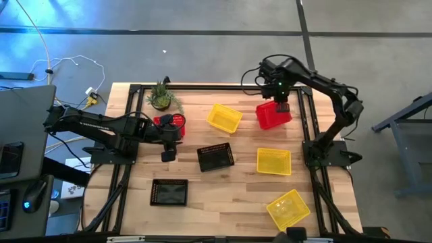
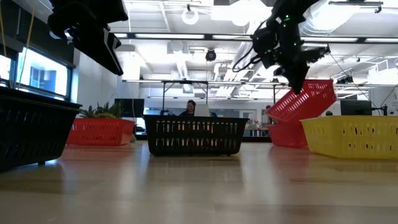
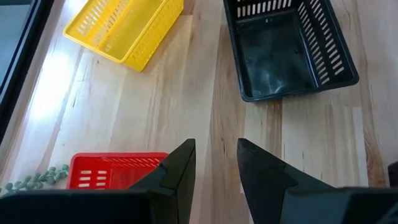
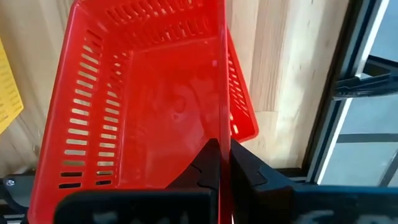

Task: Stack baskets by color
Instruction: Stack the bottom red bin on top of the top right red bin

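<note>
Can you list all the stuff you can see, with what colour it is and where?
red baskets: three, red; one beside the plant, one on the table's right side, one tilted above that one
yellow baskets: three, yellow; spread over the table's right half
black baskets: two in view, black; middle and left of the table
plant: one, green; back left corner
table: one, pale wood
person: one, in the room behind
left gripper: open, empty, above the table between a red and a black basket
right gripper: shut on the tilted red basket's wall
</note>
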### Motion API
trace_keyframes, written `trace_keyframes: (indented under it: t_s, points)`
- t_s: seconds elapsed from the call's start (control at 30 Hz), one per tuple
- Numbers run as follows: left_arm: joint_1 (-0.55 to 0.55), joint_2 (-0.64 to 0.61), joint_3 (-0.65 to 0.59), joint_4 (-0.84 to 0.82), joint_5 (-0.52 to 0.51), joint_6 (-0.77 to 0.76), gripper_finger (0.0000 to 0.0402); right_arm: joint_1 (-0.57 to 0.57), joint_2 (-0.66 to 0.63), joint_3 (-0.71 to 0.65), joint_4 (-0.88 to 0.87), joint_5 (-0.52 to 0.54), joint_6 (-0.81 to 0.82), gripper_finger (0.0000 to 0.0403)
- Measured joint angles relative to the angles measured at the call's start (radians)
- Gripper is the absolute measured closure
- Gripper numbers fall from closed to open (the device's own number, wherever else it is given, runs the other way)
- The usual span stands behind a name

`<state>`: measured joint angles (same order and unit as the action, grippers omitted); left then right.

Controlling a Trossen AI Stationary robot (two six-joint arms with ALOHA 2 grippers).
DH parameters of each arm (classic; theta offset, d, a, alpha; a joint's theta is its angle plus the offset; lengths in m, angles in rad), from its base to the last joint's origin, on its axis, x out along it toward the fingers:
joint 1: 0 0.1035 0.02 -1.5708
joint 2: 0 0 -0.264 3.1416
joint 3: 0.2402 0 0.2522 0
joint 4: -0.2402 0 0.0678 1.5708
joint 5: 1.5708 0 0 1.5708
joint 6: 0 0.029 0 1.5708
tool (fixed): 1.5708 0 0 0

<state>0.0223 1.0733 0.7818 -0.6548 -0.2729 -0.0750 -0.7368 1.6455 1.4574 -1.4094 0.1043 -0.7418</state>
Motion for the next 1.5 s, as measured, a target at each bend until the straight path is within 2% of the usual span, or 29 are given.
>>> trace_keyframes:
  t_s: [0.17, 0.5, 0.63, 1.07, 1.2, 1.5]
  points:
    - [0.000, 0.000, 0.000, -0.001, 0.000, 0.000, 0.0296, 0.000, 0.018, 0.000, 0.017, -0.009, 0.010, 0.0403]
    - [0.000, 0.000, 0.000, -0.008, 0.000, 0.000, 0.0296, -0.045, 0.019, 0.000, 0.075, -0.056, 0.310, 0.0403]
    - [0.000, 0.000, 0.000, -0.017, 0.000, 0.000, 0.0296, -0.058, 0.019, 0.000, 0.076, -0.077, 0.375, 0.0403]
    - [0.000, 0.000, 0.000, -0.034, -0.001, 0.000, 0.0296, -0.087, -0.038, 0.000, 0.119, -0.091, 0.190, 0.0403]
    - [0.000, 0.000, 0.000, -0.034, -0.001, -0.001, 0.0296, -0.125, -0.084, 0.000, 0.190, -0.174, 0.134, 0.0403]
    - [0.000, 0.000, 0.000, -0.034, 0.000, -0.002, 0.0296, -0.181, -0.095, 0.000, 0.206, -0.321, 0.082, 0.0403]
